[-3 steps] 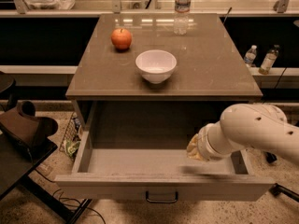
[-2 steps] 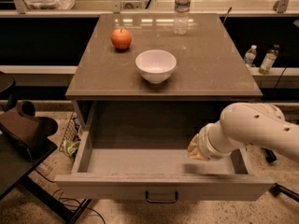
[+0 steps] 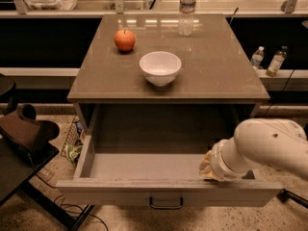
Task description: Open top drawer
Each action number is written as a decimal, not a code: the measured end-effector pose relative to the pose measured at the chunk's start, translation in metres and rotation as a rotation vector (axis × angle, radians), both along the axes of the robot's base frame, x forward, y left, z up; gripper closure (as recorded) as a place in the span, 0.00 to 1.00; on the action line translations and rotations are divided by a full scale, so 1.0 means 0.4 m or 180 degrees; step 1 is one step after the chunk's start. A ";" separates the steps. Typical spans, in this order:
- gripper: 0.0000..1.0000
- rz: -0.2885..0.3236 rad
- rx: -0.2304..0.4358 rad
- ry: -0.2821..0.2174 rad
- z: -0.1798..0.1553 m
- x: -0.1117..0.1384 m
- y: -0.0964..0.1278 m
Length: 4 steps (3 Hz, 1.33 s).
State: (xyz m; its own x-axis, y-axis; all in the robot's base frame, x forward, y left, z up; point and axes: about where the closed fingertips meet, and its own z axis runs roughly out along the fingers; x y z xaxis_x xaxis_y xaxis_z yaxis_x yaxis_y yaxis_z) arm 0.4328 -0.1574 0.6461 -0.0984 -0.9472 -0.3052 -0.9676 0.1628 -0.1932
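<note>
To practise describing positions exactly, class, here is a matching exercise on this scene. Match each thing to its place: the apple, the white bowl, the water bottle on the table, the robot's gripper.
Things:
1. apple
2. white bowl
3. water bottle
4. gripper

Places:
A. low in the pulled-out top drawer, right side, just behind its front panel
B. back edge of the tabletop, right of centre
C. middle of the tabletop
D. tabletop, left rear part

Pairs: 1-D, 2-C, 3-B, 4-A
</note>
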 end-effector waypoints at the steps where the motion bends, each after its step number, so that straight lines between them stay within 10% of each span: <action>1: 0.74 0.0013 -0.0008 -0.0005 0.001 0.000 0.001; 4: 0.00 0.0034 -0.0025 -0.0020 0.008 -0.004 0.006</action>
State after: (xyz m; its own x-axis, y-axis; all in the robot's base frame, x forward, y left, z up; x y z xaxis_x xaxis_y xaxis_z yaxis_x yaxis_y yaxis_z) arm 0.4311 -0.1549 0.6495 -0.0863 -0.9505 -0.2985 -0.9680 0.1509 -0.2006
